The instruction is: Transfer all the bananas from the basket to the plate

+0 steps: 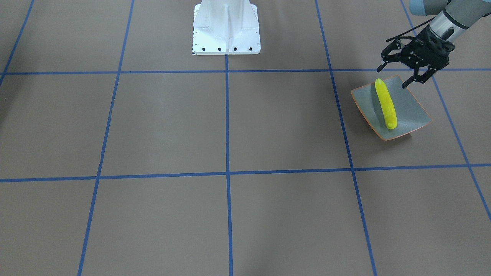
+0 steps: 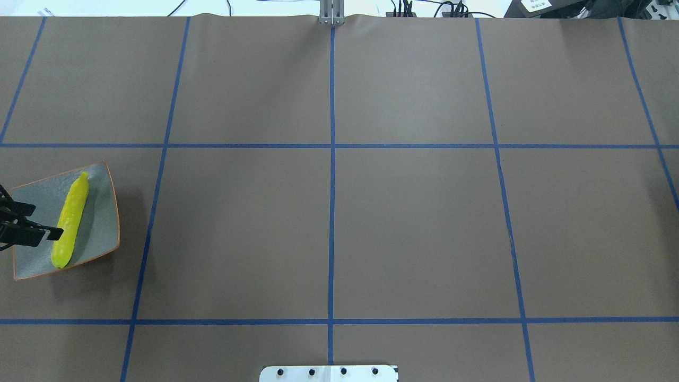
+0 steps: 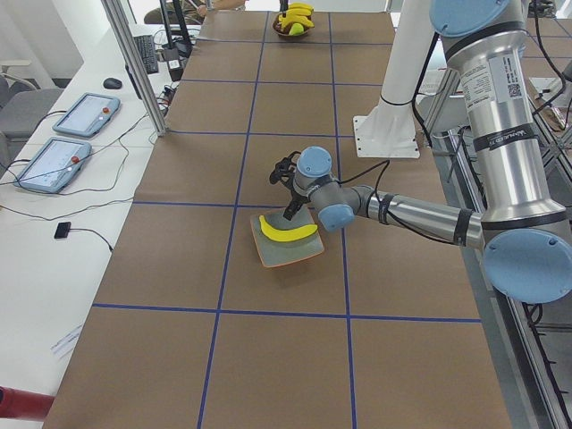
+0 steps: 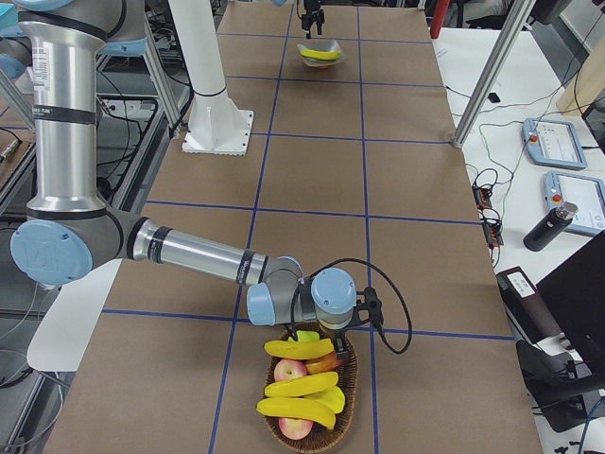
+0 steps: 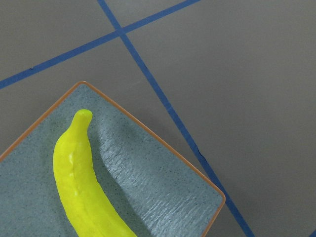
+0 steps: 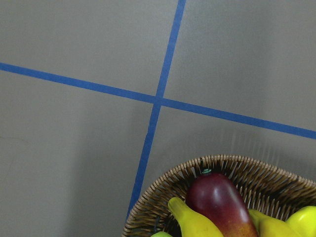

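Note:
One yellow banana [image 1: 385, 104] lies along the grey-green plate [image 1: 412, 111]; it also shows in the overhead view [image 2: 70, 220] and the left wrist view [image 5: 84, 187]. My left gripper [image 1: 392, 76] is open and empty, just above the plate's robot-side edge. Three bananas [image 4: 302, 385] lie in the wicker basket [image 4: 357, 378] at the table's other end. My right gripper [image 4: 329, 329] hangs over the basket's rim; it is open. The right wrist view shows the basket's rim [image 6: 197, 165] and a banana tip [image 6: 192, 222].
Red apples [image 4: 288, 371] and a dark red fruit [image 6: 219, 202] share the basket. The white robot base [image 1: 226, 27] stands at the table's robot-side edge. Tablets [image 3: 54, 156] and cables lie on the bench beside the table.

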Robot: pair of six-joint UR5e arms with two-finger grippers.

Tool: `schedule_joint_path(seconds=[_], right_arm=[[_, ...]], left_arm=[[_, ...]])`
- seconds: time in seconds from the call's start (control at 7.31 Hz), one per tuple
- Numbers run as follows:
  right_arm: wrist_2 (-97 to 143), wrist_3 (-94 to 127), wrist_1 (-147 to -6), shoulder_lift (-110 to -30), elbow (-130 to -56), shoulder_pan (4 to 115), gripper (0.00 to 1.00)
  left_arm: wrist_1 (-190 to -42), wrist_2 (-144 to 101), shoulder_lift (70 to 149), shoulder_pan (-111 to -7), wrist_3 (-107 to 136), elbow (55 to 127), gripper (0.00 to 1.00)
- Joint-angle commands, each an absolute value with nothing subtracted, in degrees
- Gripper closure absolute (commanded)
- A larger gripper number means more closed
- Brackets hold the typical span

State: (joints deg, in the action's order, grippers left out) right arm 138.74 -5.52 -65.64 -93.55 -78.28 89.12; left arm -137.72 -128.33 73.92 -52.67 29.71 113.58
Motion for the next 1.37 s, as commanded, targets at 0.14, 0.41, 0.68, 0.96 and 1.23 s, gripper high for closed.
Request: schedule_joint_path(seconds=[0.14,0.41,0.68,0.96,1.23], right_arm=[[138.60,-5.63,-63.81,-93.78,-74.80,89.12,0.16],[138.60,-5.19,-63.81,-93.87,-74.71,89.12,0.27],[138.78,-5.27,-63.81,-94.30,-74.62,89.03,0.26],[138.87,-5.27,-63.72,-94.83,-74.62,89.03,0.26],[138.87,-5.27,-63.72,-95.01,-74.62,88.86,0.46]], left_arm=[[-137.72,-128.32,74.53,-52.73,29.71,113.56,0.00],[-137.72,-128.32,74.53,-52.82,29.71,113.64,0.00],[-137.72,-128.32,74.71,-52.82,29.71,113.64,0.00],[-137.72,-128.23,74.71,-52.82,29.71,113.55,0.00],[-137.72,-128.23,74.71,-52.82,29.71,113.55,0.00]])
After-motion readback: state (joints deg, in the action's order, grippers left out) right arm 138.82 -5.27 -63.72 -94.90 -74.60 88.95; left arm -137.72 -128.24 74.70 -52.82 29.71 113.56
